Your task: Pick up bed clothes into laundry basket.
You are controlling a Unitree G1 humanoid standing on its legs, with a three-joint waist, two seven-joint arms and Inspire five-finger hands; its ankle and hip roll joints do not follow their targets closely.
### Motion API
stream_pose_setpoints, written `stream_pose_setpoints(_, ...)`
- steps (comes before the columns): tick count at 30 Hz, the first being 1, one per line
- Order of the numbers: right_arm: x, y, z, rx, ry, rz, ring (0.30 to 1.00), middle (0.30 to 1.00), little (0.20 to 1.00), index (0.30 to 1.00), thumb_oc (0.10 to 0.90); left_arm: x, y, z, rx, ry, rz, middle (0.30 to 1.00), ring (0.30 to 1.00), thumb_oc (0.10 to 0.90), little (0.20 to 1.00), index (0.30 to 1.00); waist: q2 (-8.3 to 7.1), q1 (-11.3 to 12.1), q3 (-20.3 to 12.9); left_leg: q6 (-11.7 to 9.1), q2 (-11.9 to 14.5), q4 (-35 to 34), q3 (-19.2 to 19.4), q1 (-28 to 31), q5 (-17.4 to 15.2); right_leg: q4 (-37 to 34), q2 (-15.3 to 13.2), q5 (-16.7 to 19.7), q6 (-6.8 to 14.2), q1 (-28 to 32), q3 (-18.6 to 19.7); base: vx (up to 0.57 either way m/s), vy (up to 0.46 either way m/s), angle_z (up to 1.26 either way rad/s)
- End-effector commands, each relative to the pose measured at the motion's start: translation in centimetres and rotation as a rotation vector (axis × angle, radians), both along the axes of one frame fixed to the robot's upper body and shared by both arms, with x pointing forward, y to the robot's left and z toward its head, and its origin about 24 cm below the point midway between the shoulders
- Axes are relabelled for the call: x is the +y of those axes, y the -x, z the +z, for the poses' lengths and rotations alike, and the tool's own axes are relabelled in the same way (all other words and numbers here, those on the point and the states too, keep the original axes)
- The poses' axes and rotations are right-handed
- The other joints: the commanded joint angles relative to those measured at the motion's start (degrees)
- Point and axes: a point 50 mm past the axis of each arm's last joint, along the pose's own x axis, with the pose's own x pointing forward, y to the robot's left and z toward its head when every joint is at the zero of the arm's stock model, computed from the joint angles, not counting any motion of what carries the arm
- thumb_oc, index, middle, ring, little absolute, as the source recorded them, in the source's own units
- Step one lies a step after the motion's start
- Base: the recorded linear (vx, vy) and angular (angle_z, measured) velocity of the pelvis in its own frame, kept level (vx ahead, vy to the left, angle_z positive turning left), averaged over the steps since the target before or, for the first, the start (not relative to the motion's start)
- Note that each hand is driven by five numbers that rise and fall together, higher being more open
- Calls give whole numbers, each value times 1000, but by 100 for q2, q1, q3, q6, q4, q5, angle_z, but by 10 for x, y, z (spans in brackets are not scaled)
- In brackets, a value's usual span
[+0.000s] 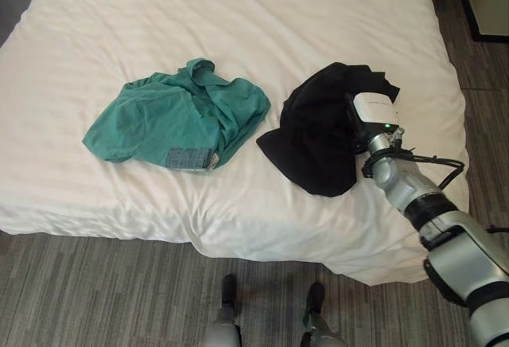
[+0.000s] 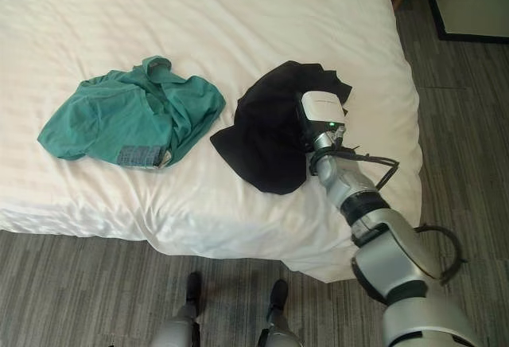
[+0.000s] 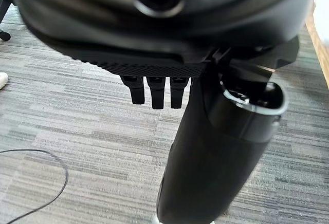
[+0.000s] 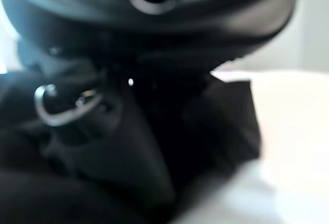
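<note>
Crumpled green shirt beside crumpled black garment.

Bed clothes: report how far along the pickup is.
Done: nothing yet. The crumpled green cotton shirt and the crumpled black cloth garment both lie on the white bed sheet.
In hand: the right hand is down on the black garment, its fingers hidden in the cloth.
Left: lifting both garments into a basket. The left hand hangs above grey carpet, fingers straight.

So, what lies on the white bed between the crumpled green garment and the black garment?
Only bare white sheet separates the green garment from the black garment, as the left eye view shows.
</note>
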Motion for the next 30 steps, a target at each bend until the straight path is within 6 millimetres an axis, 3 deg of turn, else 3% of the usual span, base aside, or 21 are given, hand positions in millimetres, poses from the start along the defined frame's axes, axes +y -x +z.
stream_pose_setpoints(1, 35, -11, 15, 7, -45, 111, 300, 300, 300, 300, 400, 31, -9, 9, -7, -54, -29, 900, 900, 800, 900, 900, -412, 252, -40, -448, 232, 1, 181, -163, 141, 39, -636, -538, 595, 289, 354, 31, -6, 6)
stream_pose_setpoints(5, 9, -10, 27, 13, -60, 50, 300, 300, 300, 300, 400, 30, -12, 10, -32, -8, -22, 900, 900, 800, 900, 900, -459, 158, -85, -423, 235, 1, 214, 121, 62, 39, -632, -616, 591, 571, 376, 20, 13, 4)
stream_pose_setpoints(6, -15, -6, 49, -47, -109, -4, 300, 300, 300, 300, 400, 37, -18, 14, -65, -14, -2, 900, 900, 800, 900, 900, -503, 103, -121, -409, 230, 1, 273, 351, -22, 39, -652, -653, 602, 764, 403, 34, 22, 7)
stream_pose_setpoints(7, -15, -6, 49, -48, -109, -4, 300, 300, 300, 300, 400, 37, -18, 14, -65, -13, -3, 900, 900, 800, 900, 900, -502, 106, -126, -407, 231, 1, 273, 333, -6, 39, -651, -637, 601, 745, 406, 40, 25, 6)
stream_pose_setpoints(11, -68, 15, 129, -333, -275, -101, 300, 300, 300, 300, 400, 62, -38, 30, -180, -58, 58, 900, 900, 800, 900, 900, -602, -77, -338, -356, 211, 1, 419, 736, -160, 39, -681, -622, 633, 974, 516, 37, 34, -4)
stream_pose_setpoints(12, -68, 15, 129, -333, -275, -101, 300, 300, 300, 300, 400, 62, -38, 30, -180, -58, 58, 900, 900, 800, 900, 900, -602, -77, -338, -356, 211, 1, 419, 736, -160, 39, -681, -622, 633, 974, 516, 90, 84, -14)
stream_pose_setpoints(13, -97, 53, 180, -604, -400, -79, 300, 300, 300, 300, 400, 84, -49, 46, -281, -100, 129, 900, 900, 800, 900, 900, -622, -285, -550, -340, 196, 1, 534, 1023, -267, 39, -739, -618, 678, 1151, 583, 66, 66, -21)
stream_pose_setpoints(14, -98, 53, 179, -604, -402, -81, 300, 300, 300, 300, 400, 85, -49, 46, -281, -103, 127, 900, 900, 800, 900, 900, -634, -273, -559, -338, 197, 1, 534, 1004, -246, 39, -737, -597, 674, 1130, 588, 135, 108, -34)
stream_pose_setpoints(15, -116, 90, 186, -763, -459, -35, 300, 300, 300, 300, 400, 98, -50, 58, -359, -130, 189, 900, 900, 800, 900, 900, -549, -487, -685, -311, 181, 1, 588, 1184, -349, 39, -775, -619, 709, 1248, 617, 45, 41, -32)
stream_pose_setpoints(16, -119, 91, 182, -762, -463, -42, 300, 300, 300, 300, 400, 100, -50, 59, -358, -136, 184, 900, 900, 800, 900, 900, -582, -461, -701, -309, 183, 1, 584, 1165, -323, 39, -773, -595, 705, 1229, 618, 93, 63, -17)
stream_pose_setpoints(17, -128, 105, 180, -812, -470, -44, 300, 300, 300, 300, 400, 104, -51, 65, -408, -142, 212, 900, 900, 800, 900, 900, -487, -566, -753, -293, 173, 1, 601, 1211, -350, 39, -793, -589, 718, 1241, 622, 44, 24, -16)
stream_pose_setpoints(20, -189, 151, 129, -865, -617, -240, 300, 300, 300, 300, 400, 127, -62, 96, -577, -205, 231, 900, 900, 800, 900, 900, -455, -772, -851, -285, 181, 1, 632, 1331, -398, 39, -836, -579, 769, 1329, 611, 59, 1, -11)
stream_pose_setpoints(21, -192, 156, 125, -864, -622, -251, 300, 300, 300, 300, 400, 128, -62, 98, -575, -211, 219, 900, 900, 800, 900, 900, -497, -721, -871, -286, 181, 1, 624, 1329, -397, 39, -836, -580, 769, 1333, 603, -10, -47, -10)
stream_pose_setpoints(22, -237, 200, 55, -802, -755, -507, 300, 300, 300, 300, 400, 153, -78, 144, -762, -319, 205, 900, 900, 800, 900, 900, -442, -882, -878, -291, 194, 1, 668, 1370, -400, 39, -844, -550, 783, 1324, 639, -5, -49, -13)
stream_pose_setpoints(23, -239, 204, 52, -801, -759, -516, 300, 300, 300, 300, 400, 154, -79, 146, -760, -323, 195, 900, 900, 800, 900, 900, -475, -838, -891, -293, 195, 1, 661, 1377, -404, 39, -843, -555, 783, 1336, 631, -2, -59, -5)
stream_pose_setpoints(25, -259, 241, 12, -724, -770, -697, 300, 300, 300, 300, 400, 173, -92, 191, -880, -455, 138, 900, 900, 800, 900, 900, -428, -927, -858, -297, 207, 1, 697, 1420, -351, 39, -832, -532, 773, 1356, 648, -17, -44, -9)
stream_pose_setpoints(27, -265, 280, -47, -559, -790, -889, 300, 300, 300, 300, 400, 191, -103, 251, -1026, -629, 80, 900, 900, 800, 900, 900, -334, -1049, -831, -315, 231, 1, 726, 1465, -352, 39, -811, -551, 773, 1368, 671, 16, -76, -14)
stream_pose_setpoints(28, -264, 293, -68, -508, -815, -952, 300, 300, 300, 300, 400, 194, -105, 271, -1083, -687, 73, 900, 900, 800, 900, 900, -305, -1078, -850, -328, 240, 1, 719, 1482, -399, 39, -805, -602, 775, 1366, 697, 36, -72, -8)
stream_pose_setpoints(30, -257, 322, -124, -318, -857, -1124, 300, 300, 300, 300, 400, 197, -111, 339, -1281, -856, 14, 900, 900, 800, 900, 900, -210, -1171, -807, -339, 261, 1, 757, 1515, -379, 39, -786, -605, 760, 1348, 764, 23, -52, -21)
